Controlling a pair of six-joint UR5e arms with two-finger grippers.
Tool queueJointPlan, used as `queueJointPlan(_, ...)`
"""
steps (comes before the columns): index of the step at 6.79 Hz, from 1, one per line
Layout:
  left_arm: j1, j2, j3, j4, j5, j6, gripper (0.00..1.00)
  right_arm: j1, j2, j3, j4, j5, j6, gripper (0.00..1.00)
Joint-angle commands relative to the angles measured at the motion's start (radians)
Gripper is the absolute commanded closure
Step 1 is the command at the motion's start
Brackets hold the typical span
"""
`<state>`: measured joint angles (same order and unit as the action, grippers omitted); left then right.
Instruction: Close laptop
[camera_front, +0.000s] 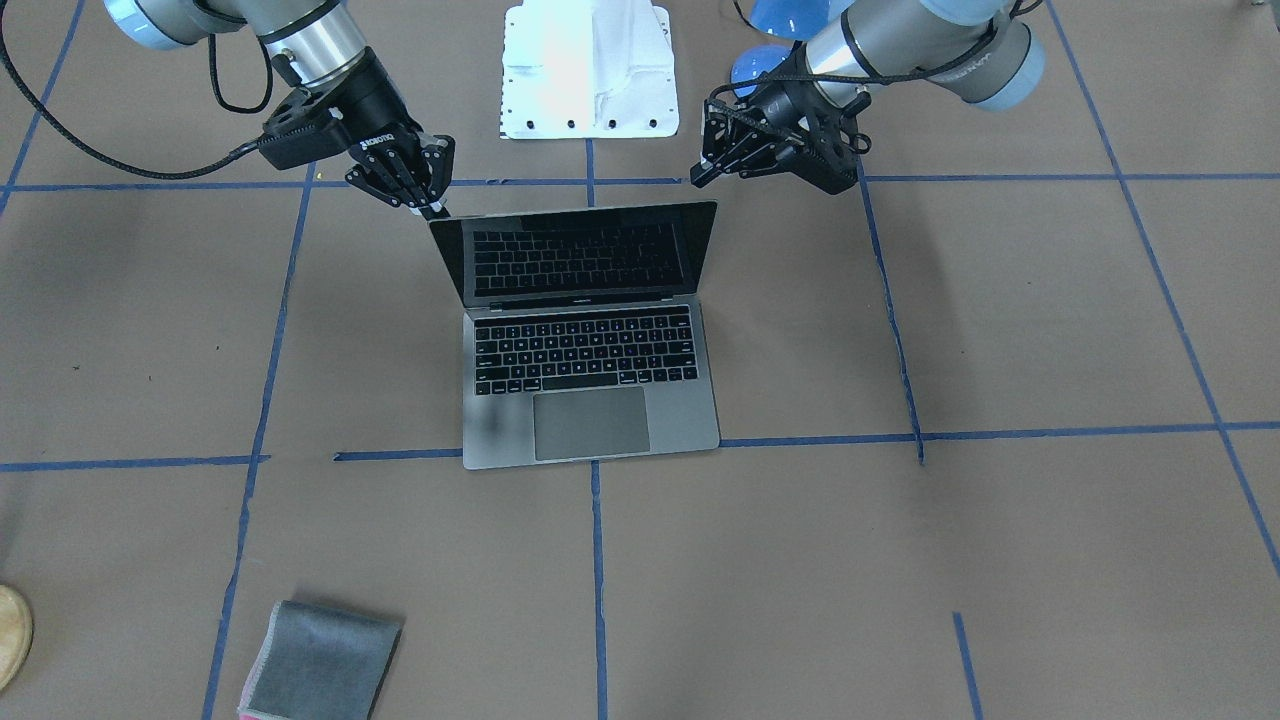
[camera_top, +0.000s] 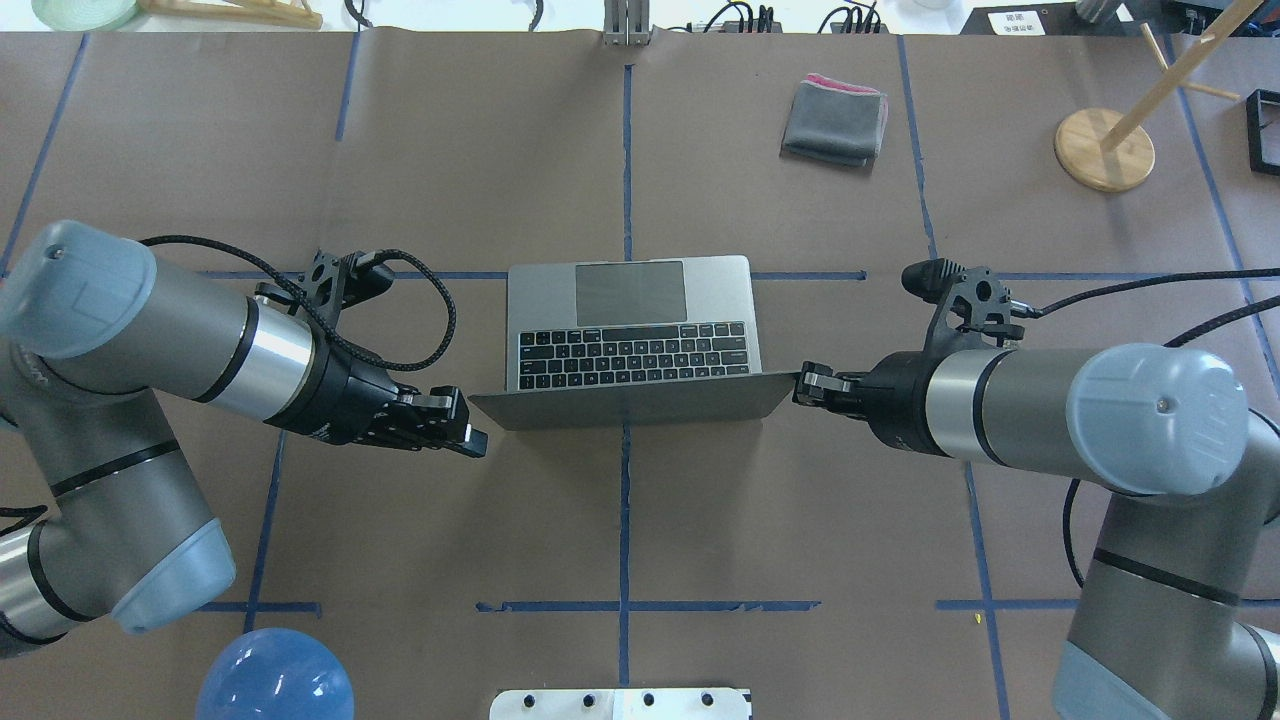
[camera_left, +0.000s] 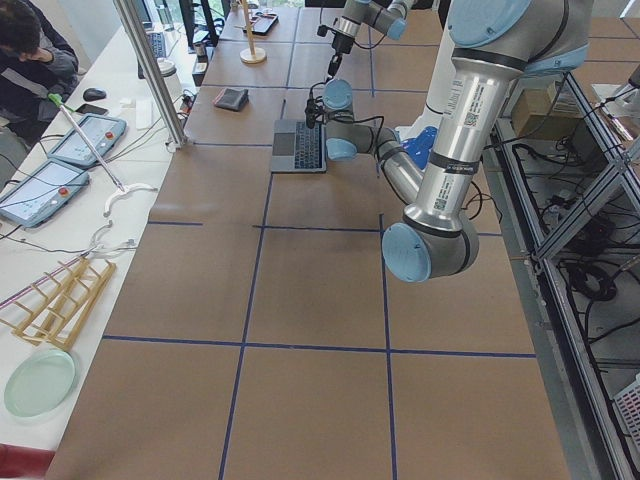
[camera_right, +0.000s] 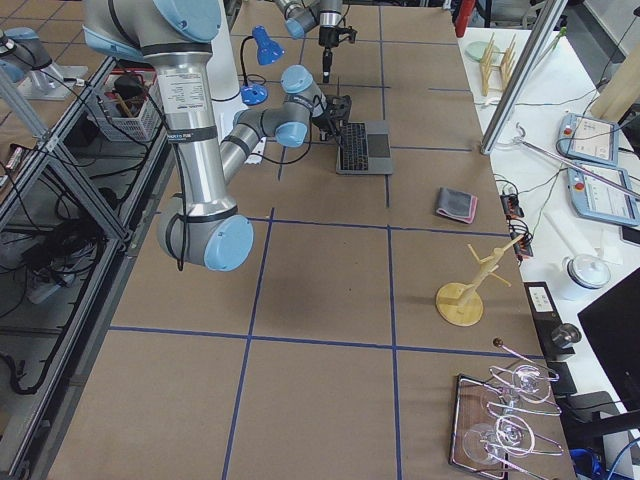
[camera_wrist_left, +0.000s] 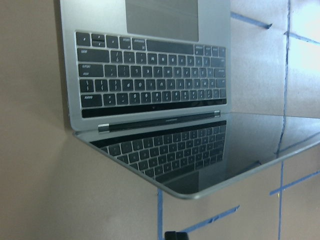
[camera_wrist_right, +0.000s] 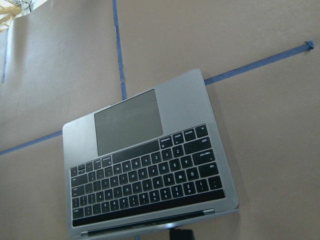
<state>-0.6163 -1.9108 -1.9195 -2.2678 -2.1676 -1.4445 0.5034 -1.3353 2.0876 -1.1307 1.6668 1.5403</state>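
Laptop (camera_top: 630, 340) lid corner seemingly touches right fingers (camera_top: 815, 384); left fingers (camera_top: 462, 433) just beside.

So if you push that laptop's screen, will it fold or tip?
The screen probably folds stiffly on its hinge, since it stands open unaided. The laptop has a flat metal base, so it likely won't tip, though it might slide on the paper.
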Motion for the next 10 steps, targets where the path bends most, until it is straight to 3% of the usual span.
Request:
queueJointPlan(1, -0.017, -0.051, 0.061, 0.007, 0.04, -0.001, 1.0, 0.035, 0.039, -0.041, -0.029, 0.001, -0.012, 1.0)
queueJointPlan(10, -0.117, -0.194, 0.328, 0.007, 0.077, 0.007, 1.0, 0.148, 0.215, -0.312, -0.026, 0.068, -0.069, 1.0)
